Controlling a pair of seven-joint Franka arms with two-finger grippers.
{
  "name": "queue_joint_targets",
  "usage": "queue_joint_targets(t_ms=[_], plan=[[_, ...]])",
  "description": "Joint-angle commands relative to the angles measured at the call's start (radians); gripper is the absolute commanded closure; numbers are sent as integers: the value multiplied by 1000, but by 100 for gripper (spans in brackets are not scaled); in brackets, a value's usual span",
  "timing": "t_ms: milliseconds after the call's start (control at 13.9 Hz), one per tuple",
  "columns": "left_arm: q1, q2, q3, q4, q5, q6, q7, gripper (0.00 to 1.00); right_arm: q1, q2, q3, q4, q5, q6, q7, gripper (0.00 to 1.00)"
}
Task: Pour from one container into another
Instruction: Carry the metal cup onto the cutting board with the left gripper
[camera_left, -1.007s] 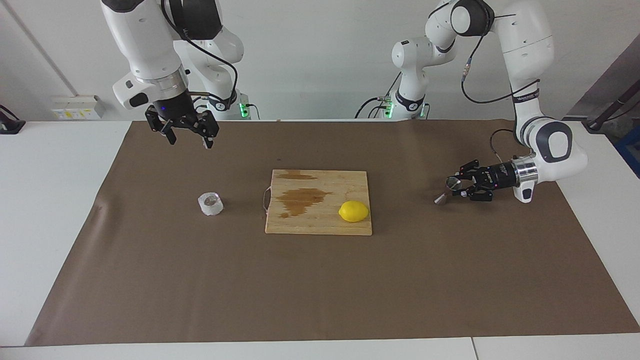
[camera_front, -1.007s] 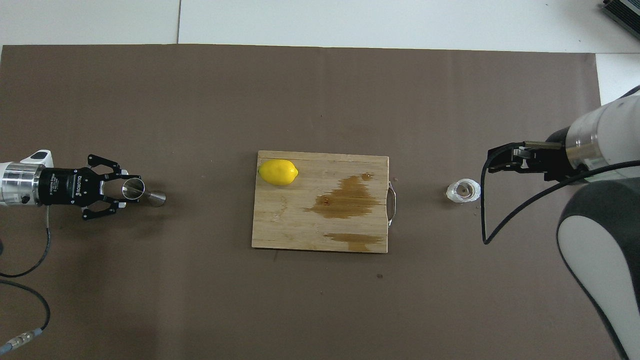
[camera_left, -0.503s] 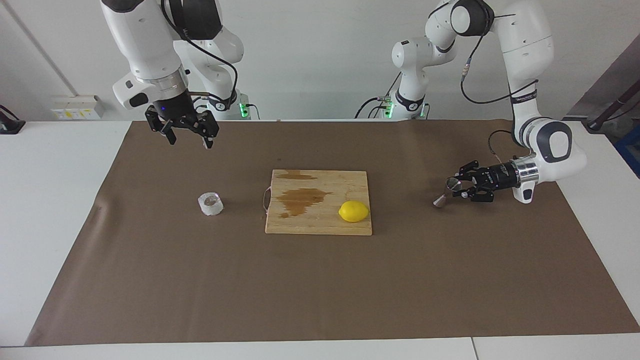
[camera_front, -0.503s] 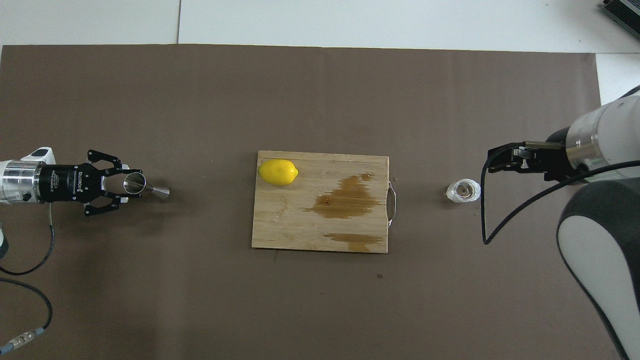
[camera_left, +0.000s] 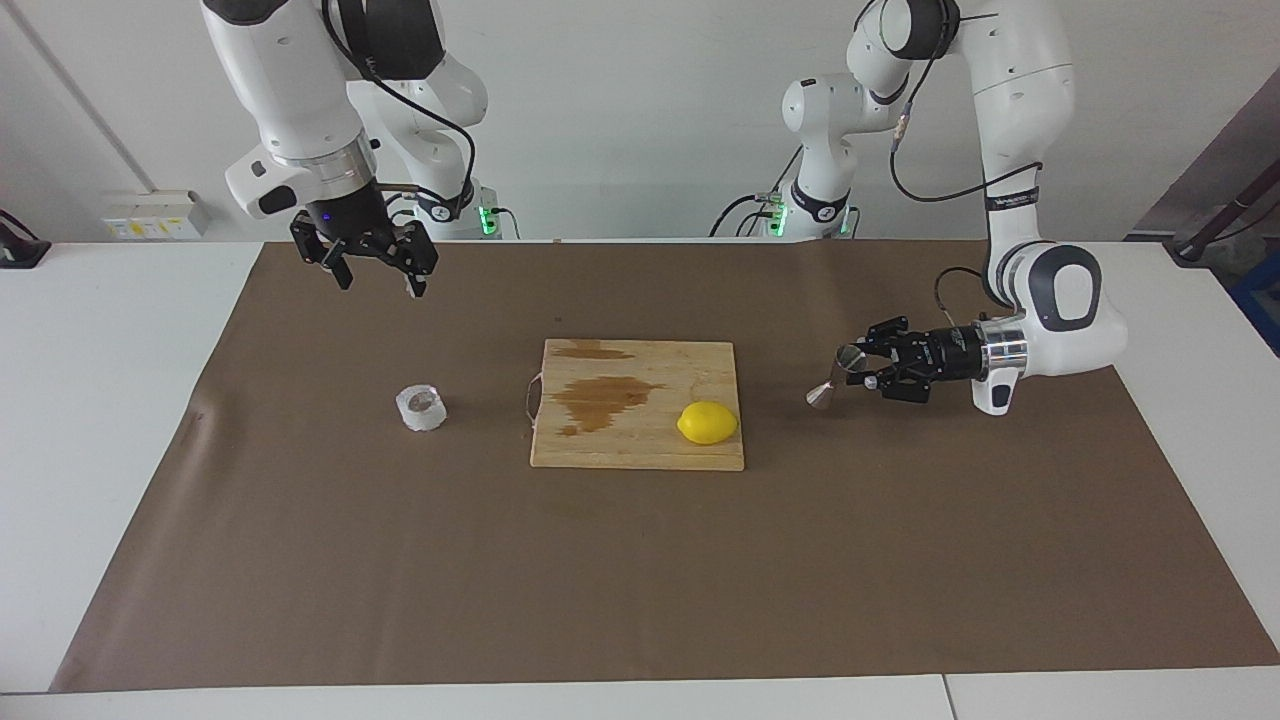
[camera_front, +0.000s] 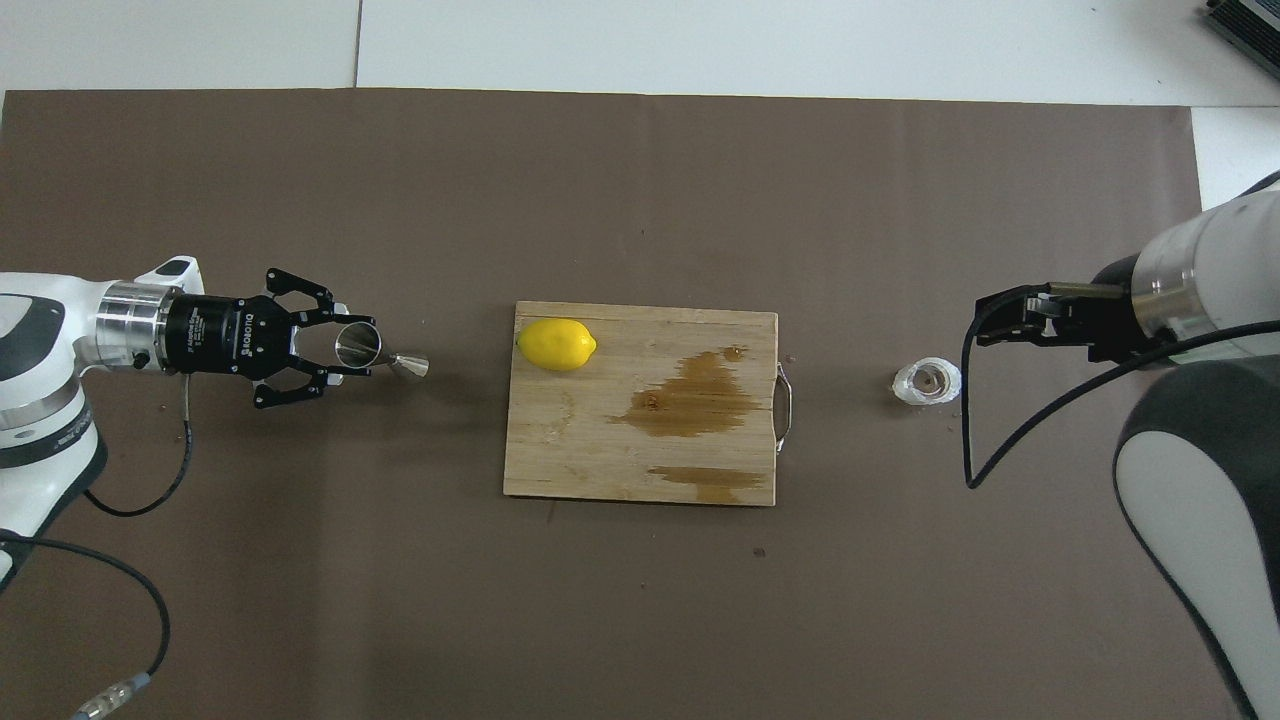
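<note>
Two risks we judged: our left tool (camera_left: 868, 371), clamped on the tilted jigger (camera_left: 838, 374) above the mat beside the board (camera_left: 640, 455), might drop it; our right tool (camera_left: 378, 268), wide, might crush the cup (camera_left: 421, 407) below.

A bright yellow lemon (camera_left: 707, 422) sits on a pale wooden cutting board (camera_left: 700, 455) marked with dark brown wet stains (camera_left: 603, 395). The board lies on a plain, dull brown paper sheet (camera_left: 640, 580) spread across a white table (camera_left: 100, 380). A translucent white cup (camera_left: 421, 407), brownish inside, stands on the paper. A shiny silver steel jigger (camera_left: 834, 376) catches the light in the black left gripper (camera_left: 868, 369), which carries a polished metal collar on a white arm with dark grey joints. The right gripper (camera_left: 378, 275) is black too, on a white arm with black cables. The wall is off-white.
</note>
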Motion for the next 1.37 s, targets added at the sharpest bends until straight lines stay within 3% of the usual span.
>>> queue_joint_targets(t_ms=[0,360,575,1079,1295], plan=[[-73,-51,12,-46,-63,46,-66,100,-16,-7,4,5,32,-14,-26,0],[-162,-77,9,-45,-109,77,-122,100,-18,-7,4,5,32,-14,-26,0],[-260,-109,7,-46,-177,186,-195,100,-16,-7,4,5,32,-14,-26,0],[-599,-148,0,-114,-500,670,-229,100,-16,-7,5,5,32,-14,-26,0],[-703,-146,-20,-147,-660,827,-98,100,-16,-8,4,5,32,-14,-26,0]])
